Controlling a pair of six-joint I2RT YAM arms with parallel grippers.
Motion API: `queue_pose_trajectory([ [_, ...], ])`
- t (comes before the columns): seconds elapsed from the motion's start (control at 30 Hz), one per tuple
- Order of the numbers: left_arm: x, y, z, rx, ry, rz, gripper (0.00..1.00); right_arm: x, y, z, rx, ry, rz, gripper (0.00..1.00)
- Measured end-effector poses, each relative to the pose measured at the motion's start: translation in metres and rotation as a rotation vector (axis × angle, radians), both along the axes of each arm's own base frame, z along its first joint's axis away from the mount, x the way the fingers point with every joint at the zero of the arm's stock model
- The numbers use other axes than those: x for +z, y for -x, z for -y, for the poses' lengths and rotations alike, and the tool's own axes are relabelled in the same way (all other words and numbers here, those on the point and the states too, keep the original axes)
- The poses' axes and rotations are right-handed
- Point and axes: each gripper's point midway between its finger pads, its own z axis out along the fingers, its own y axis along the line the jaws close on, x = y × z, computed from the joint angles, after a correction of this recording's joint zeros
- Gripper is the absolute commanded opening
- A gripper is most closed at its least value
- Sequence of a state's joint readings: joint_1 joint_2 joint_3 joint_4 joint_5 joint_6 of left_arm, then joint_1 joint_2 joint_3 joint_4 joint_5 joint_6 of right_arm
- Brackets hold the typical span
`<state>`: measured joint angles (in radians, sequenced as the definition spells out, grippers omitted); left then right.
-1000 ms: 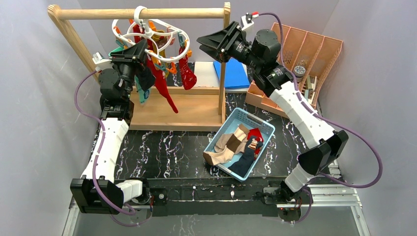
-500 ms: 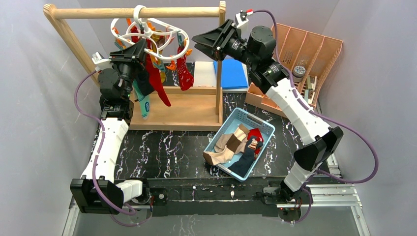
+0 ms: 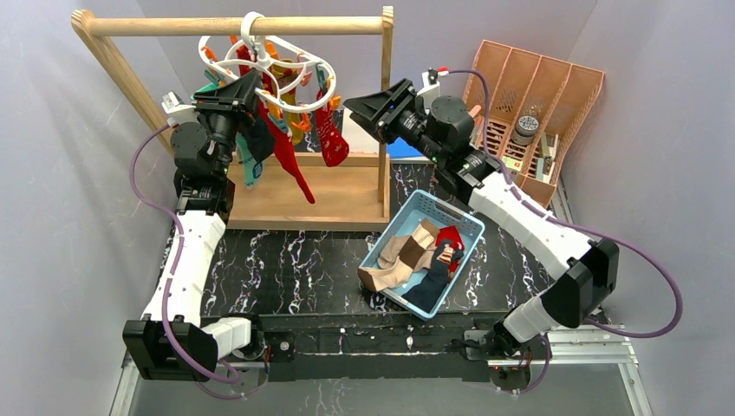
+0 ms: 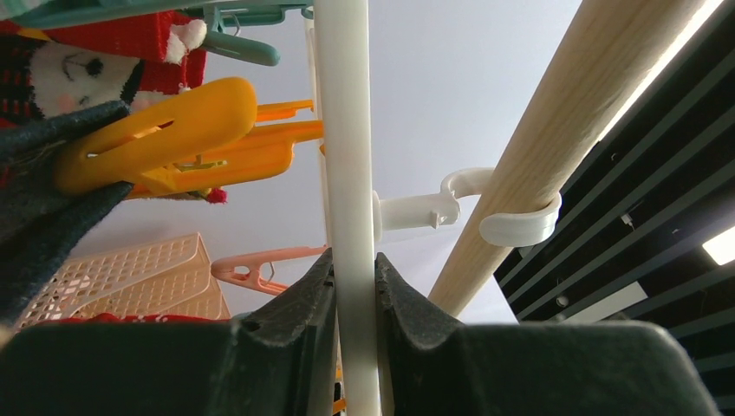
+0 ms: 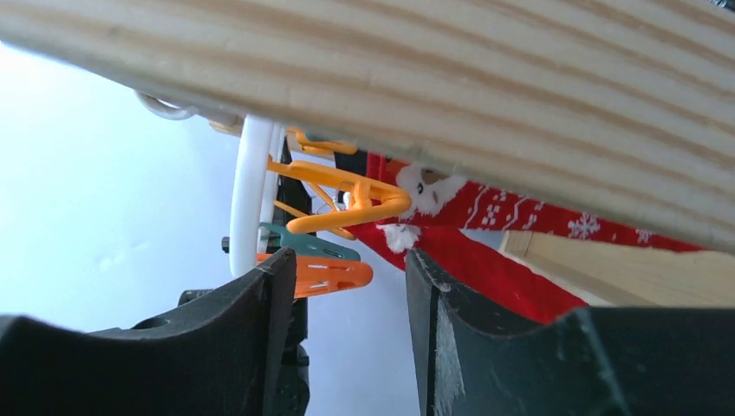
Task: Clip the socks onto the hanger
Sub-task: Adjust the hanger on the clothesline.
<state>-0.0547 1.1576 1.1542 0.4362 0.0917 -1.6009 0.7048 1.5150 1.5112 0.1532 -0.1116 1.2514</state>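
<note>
1. The white ring hanger (image 3: 256, 52) hangs by its hook from the wooden rail (image 3: 173, 25), at about eleven o'clock on the table.
2. The left gripper (image 4: 354, 260) is pinched tight on one white bar of the hanger.
3. The right gripper (image 5: 347, 260) sits at the hanger's three o'clock, fingers well parted and holding nothing.
4. The clipped socks (image 3: 331, 137) dangle below: red ones, and possibly a dark one.
5. The loose socks (image 3: 407, 256) lie in the blue basket (image 3: 472, 227), at five o'clock from the hanger.
</note>
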Motion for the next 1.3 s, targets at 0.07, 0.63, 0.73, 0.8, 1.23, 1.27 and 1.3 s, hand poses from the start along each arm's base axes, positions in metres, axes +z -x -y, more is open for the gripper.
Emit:
queue_pose_trajectory([
  [0.07, 0.000, 0.000, 0.000, 0.000, 0.000, 0.000, 0.16, 0.004, 0.003, 0.002, -0.047, -0.015, 0.020, 0.58],
  [0.63, -0.001, 0.001, 0.000, -0.002, -0.001, -0.004, 0.16, 0.073, 0.013, -0.012, -0.181, -0.117, 0.160, 0.56],
  [0.73, -0.001, 0.001, 0.000, -0.002, -0.001, -0.004, 0.16, 0.066, 0.013, -0.013, -0.181, -0.089, 0.151, 0.56],
  [0.8, -0.001, 0.001, 0.000, -0.002, -0.001, -0.004, 0.16, 0.063, 0.012, -0.015, -0.178, -0.074, 0.146, 0.56],
  [1.23, 0.004, 0.010, -0.001, 0.003, -0.005, 0.000, 0.22, 0.049, 0.012, -0.026, -0.135, -0.025, 0.113, 0.37],
  [1.27, 0.004, 0.011, -0.001, 0.003, -0.007, 0.001, 0.27, 0.048, 0.012, -0.027, -0.130, -0.022, 0.112, 0.32],
  [1.3, 0.005, 0.012, 0.000, 0.002, -0.011, 0.004, 0.33, 0.048, 0.012, -0.029, -0.125, -0.022, 0.110, 0.29],
])
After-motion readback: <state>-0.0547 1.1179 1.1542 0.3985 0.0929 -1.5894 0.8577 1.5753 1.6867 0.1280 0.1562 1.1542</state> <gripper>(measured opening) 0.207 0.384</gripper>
